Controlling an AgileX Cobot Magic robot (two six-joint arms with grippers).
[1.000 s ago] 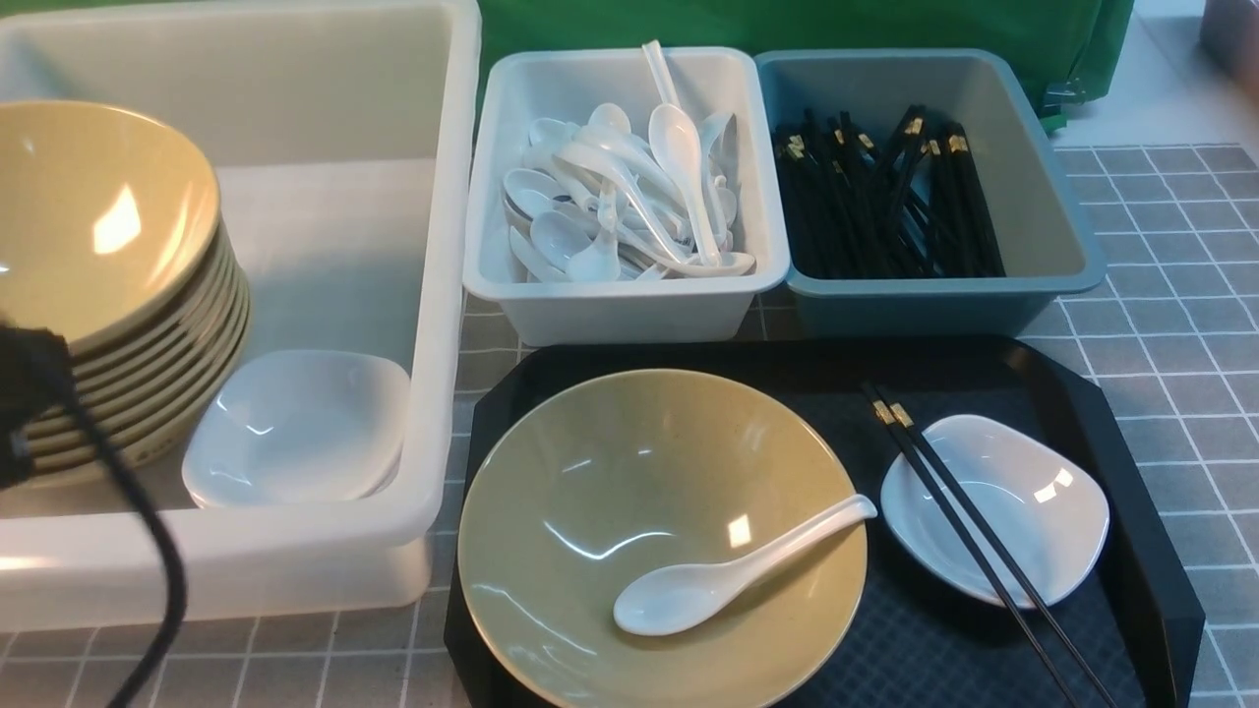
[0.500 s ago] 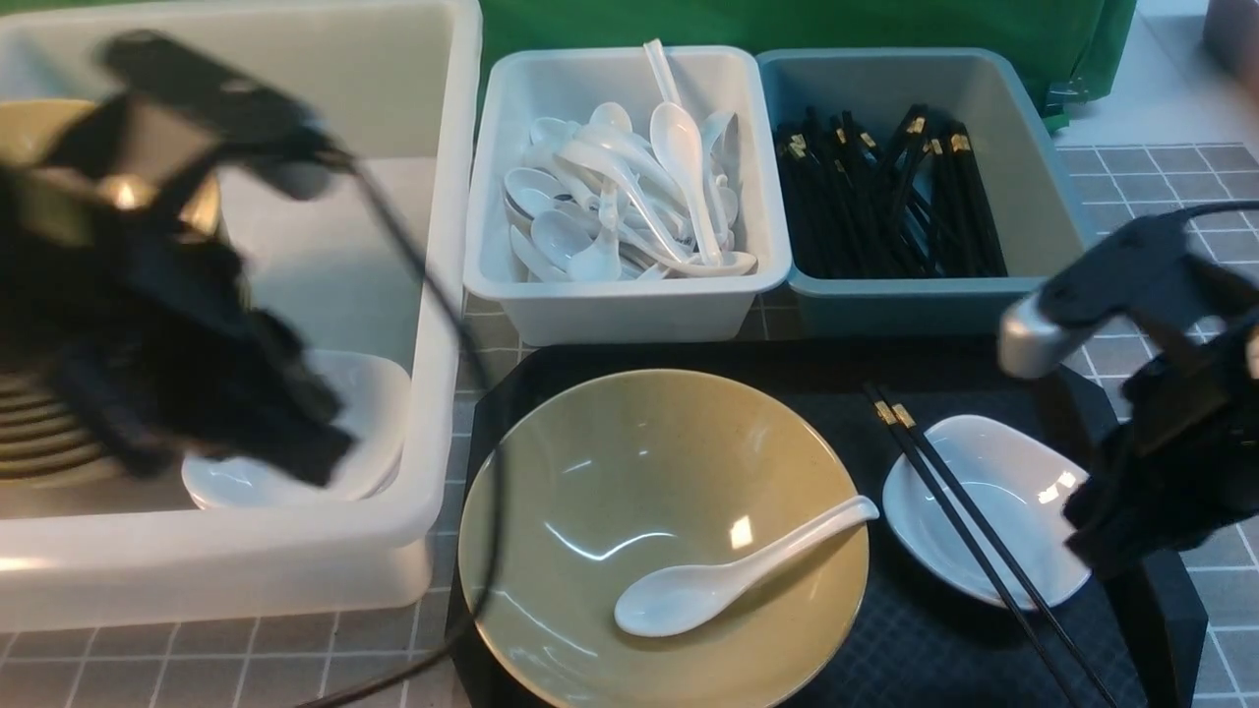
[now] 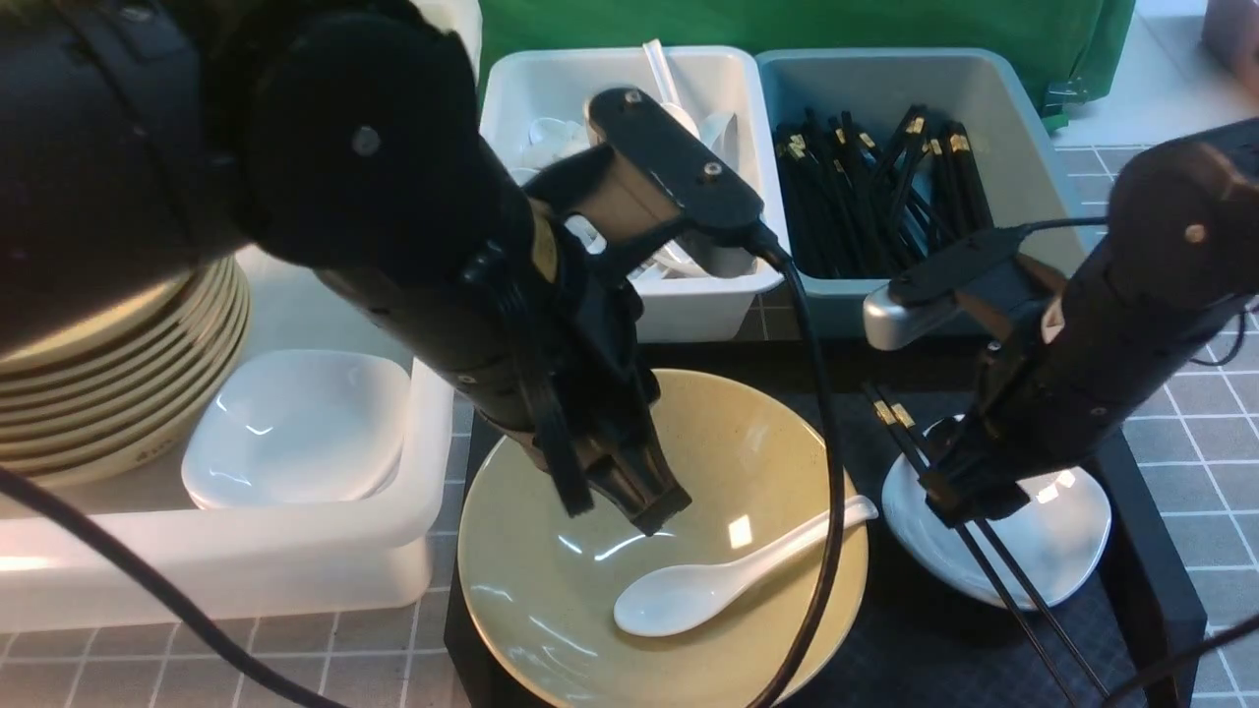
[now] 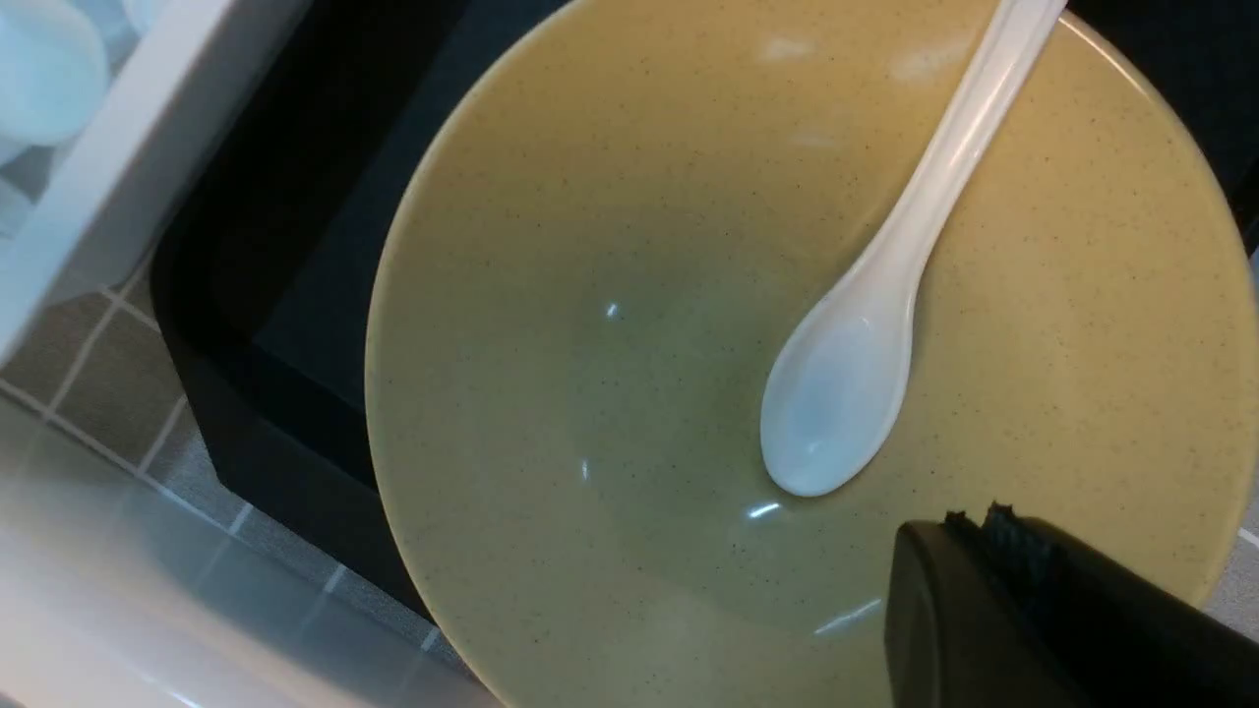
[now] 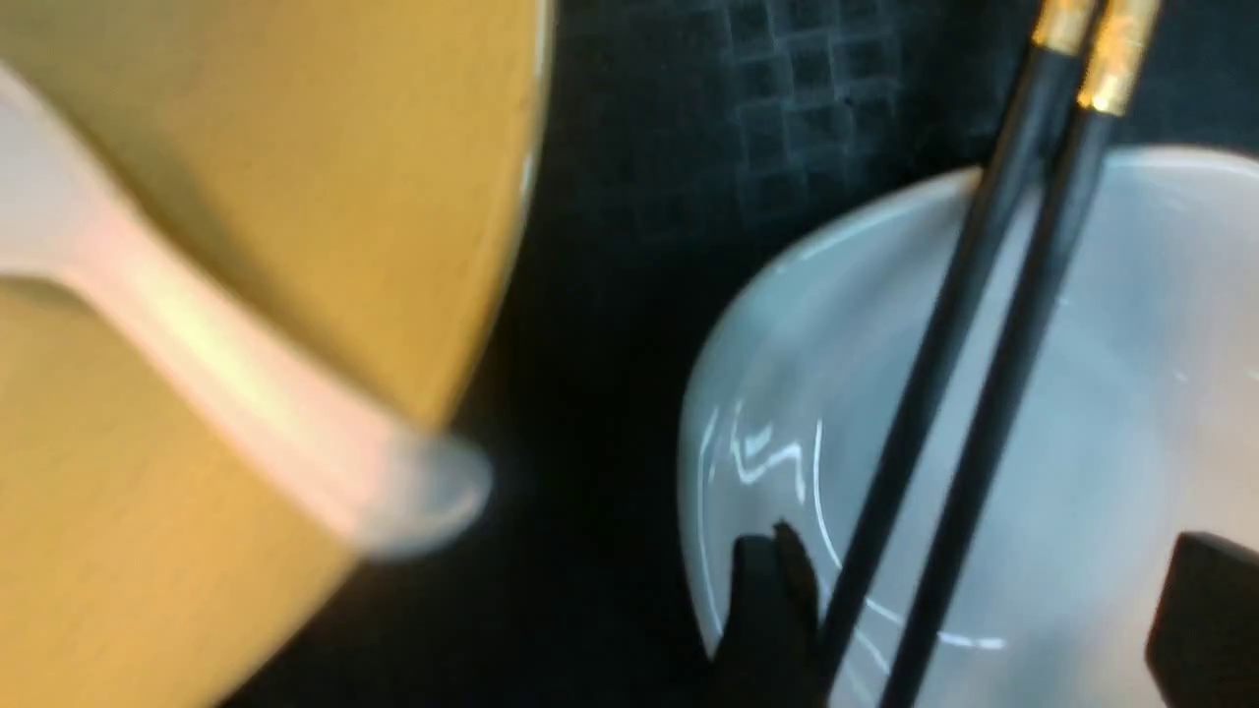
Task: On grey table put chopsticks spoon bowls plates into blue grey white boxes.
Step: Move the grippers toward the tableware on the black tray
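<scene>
Chopsticks [image 5: 954,295] diagonal across plate [image 3: 1072,541], gold ends at far end; right fingers [image 5: 767,610] spread astride; left fingers [image 4: 1003,610] pressed together

Counter [image 3: 1210,472]: grey, gridded with thin pale lines. Directly on it: large translucent white box [image 3: 295,560] at left; small white box [image 3: 708,305] and blue-grey box [image 3: 1018,118] side by side behind (rims meeting or nearly so); black tray [image 3: 1156,570] in front of them.

Lab-style dish-sorting bench: green backdrop [image 3: 787,25], gridded grey table [image 3: 1220,472].
</scene>
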